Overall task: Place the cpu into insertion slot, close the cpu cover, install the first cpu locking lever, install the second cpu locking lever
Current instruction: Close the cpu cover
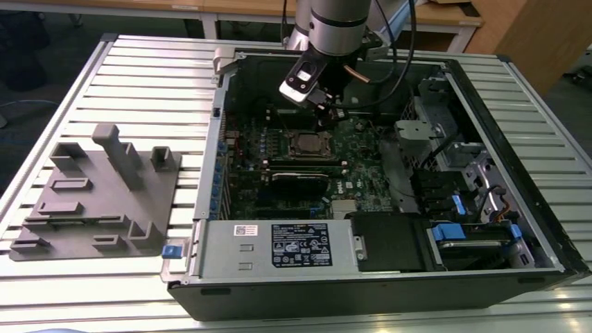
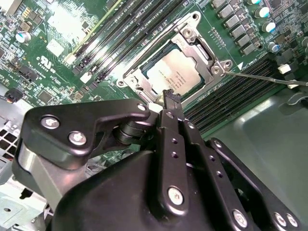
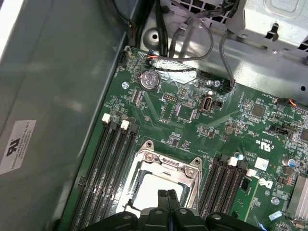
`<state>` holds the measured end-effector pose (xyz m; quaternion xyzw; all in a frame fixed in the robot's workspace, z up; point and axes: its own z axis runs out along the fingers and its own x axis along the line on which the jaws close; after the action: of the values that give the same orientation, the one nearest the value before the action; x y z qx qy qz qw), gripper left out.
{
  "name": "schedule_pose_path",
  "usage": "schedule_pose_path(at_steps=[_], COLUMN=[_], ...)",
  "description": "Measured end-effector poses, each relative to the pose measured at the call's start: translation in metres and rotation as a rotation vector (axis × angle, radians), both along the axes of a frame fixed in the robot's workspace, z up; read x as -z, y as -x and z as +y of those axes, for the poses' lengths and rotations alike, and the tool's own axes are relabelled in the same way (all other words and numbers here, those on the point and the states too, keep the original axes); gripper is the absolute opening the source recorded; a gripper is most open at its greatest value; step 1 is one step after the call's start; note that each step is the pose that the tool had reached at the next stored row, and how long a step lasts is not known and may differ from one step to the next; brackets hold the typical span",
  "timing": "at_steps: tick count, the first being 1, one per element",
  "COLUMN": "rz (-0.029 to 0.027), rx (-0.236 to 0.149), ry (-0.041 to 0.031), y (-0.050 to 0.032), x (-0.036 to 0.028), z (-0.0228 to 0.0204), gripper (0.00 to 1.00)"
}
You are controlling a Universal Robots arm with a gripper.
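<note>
The cpu (image 2: 176, 72), a square chip with a dull silver top, lies in the insertion slot (image 1: 309, 145) on the green board. The cpu cover (image 2: 195, 39), a silvery frame with a square window, lies flat over it, and the chip shows through the window. A thin silvery locking lever (image 2: 262, 77) sticks out from one corner of the socket across the memory slots. My gripper (image 2: 169, 96) hangs just above the socket's edge, shut with nothing between its black fingers. In the first wrist view the gripper (image 3: 167, 195) is over the cpu (image 3: 149, 190) and cover (image 3: 168, 166).
The board sits deep in an open computer case (image 1: 215, 166) on a slatted table. Black memory slots (image 2: 120, 33) flank the socket. A labelled silver-grey box (image 1: 298, 244) and blue-tabbed drive bays (image 1: 462, 229) fill the near end. A grey fixture plate (image 1: 102, 194) lies at the exterior view's left.
</note>
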<state>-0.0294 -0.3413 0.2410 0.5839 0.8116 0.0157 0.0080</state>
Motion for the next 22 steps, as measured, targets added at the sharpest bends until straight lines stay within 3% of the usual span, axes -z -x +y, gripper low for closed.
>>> schedule_pose_path(at_steps=[4, 11, 18, 22], rz=[0.0, 0.0, 0.0, 0.0], rx=[-0.015, -0.106, -0.115, -0.165], ry=[-0.0001, -0.0015, -0.0015, -0.0015], y=[0.0, 0.0, 0.0, 0.0], x=[0.0, 0.0, 0.0, 0.0001], z=[0.0, 0.0, 0.0, 0.0], gripper=[0.11, 0.11, 0.11, 0.11])
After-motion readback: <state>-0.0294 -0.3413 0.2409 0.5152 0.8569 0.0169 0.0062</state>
